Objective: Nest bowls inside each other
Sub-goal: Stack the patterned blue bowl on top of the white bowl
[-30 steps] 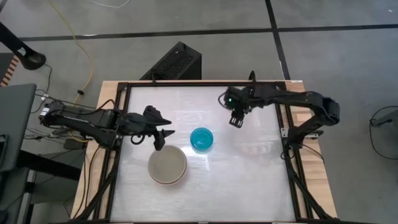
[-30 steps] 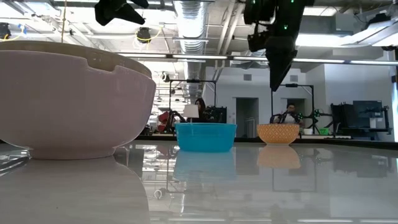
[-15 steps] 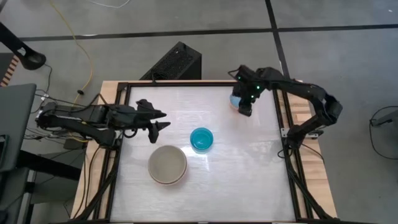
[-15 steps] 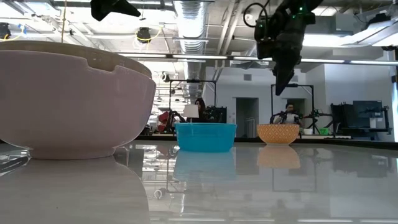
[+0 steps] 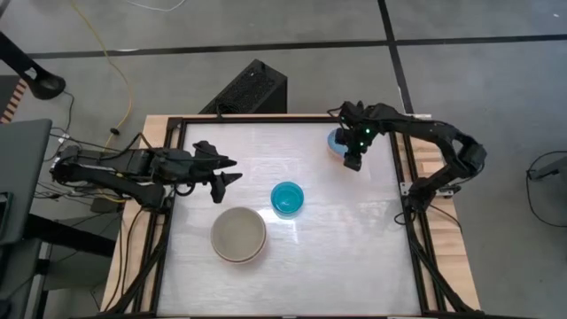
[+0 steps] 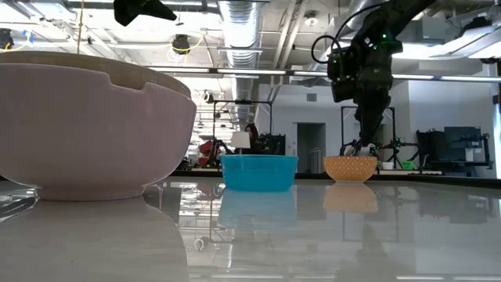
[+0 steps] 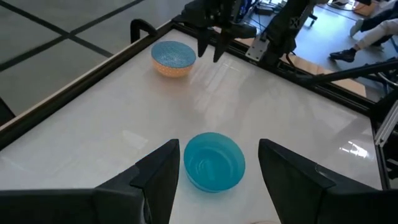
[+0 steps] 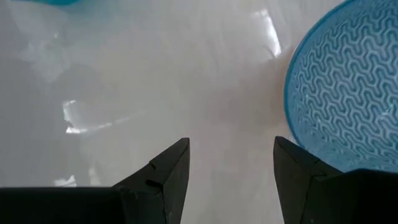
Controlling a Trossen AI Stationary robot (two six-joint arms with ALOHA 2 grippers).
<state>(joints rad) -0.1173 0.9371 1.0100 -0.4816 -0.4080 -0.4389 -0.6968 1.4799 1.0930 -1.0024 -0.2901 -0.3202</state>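
Observation:
A stack of nested bowls [image 5: 238, 236] stands near the table's front left; grey-beige shows inside, and its outer wall is pink [image 6: 86, 133]. On its base at mid-table sits the teal bowl [image 5: 286, 198] [image 7: 213, 160]. The smallest bowl [image 5: 335, 142] [image 7: 173, 57] is patterned light blue inside [image 8: 348, 93] and orange outside [image 6: 350, 168]; it sits at the far right. My right gripper [image 5: 353, 161] [image 8: 231, 152] hangs open, pointing down, just beside this bowl's rim and clear of it. My left gripper [image 5: 226, 174] [image 7: 219, 152] is open, raised above the table left of the teal bowl.
A black frame [image 5: 403, 190] runs round the white tabletop. Bare table lies along the near right side. Beyond the far edge the low view shows a room with seated people [image 6: 364, 145] and equipment.
My right gripper has swung toward the table's far right and sunk, tipping to point more steeply down, until it hangs beside the smallest bowl. My left gripper has drawn back a little from the stack toward the far left. No bowl has moved.

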